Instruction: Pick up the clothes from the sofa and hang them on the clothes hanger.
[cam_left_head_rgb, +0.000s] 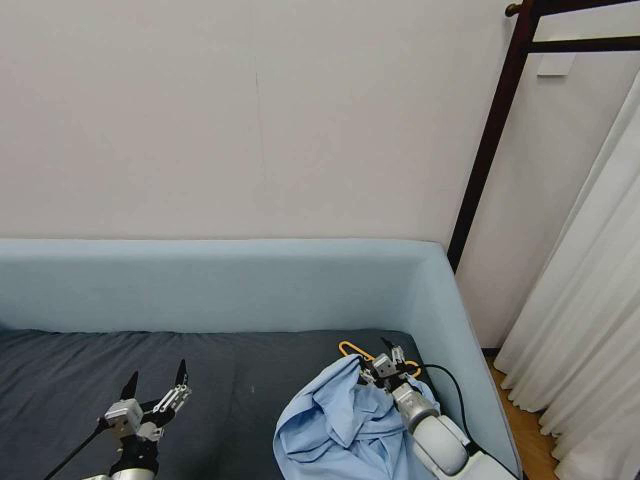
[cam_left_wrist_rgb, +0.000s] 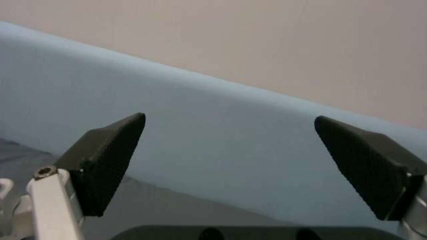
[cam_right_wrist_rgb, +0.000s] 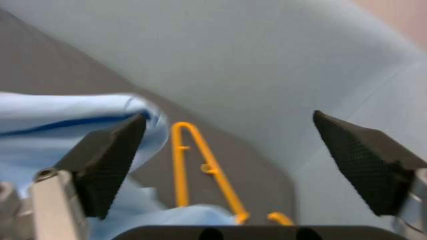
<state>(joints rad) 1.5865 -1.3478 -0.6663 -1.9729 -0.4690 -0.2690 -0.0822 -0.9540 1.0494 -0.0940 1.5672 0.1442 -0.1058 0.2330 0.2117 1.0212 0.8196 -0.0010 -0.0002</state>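
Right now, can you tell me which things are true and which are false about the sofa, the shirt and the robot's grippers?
1. The crumpled light blue shirt lies on the dark grey sofa seat. True.
2. The right gripper is shut on the shirt. False: it is open, beside the orange plastic hanger.
3. The left gripper is open and holds nothing. True.
4. The shirt hangs on the dark wooden clothes stand. False: the shirt is on the sofa.

Soft, even light across the pale wall (cam_left_head_rgb: 250, 120); the dark sofa seat (cam_left_head_rgb: 230, 370) sits dimmer, shadows faint
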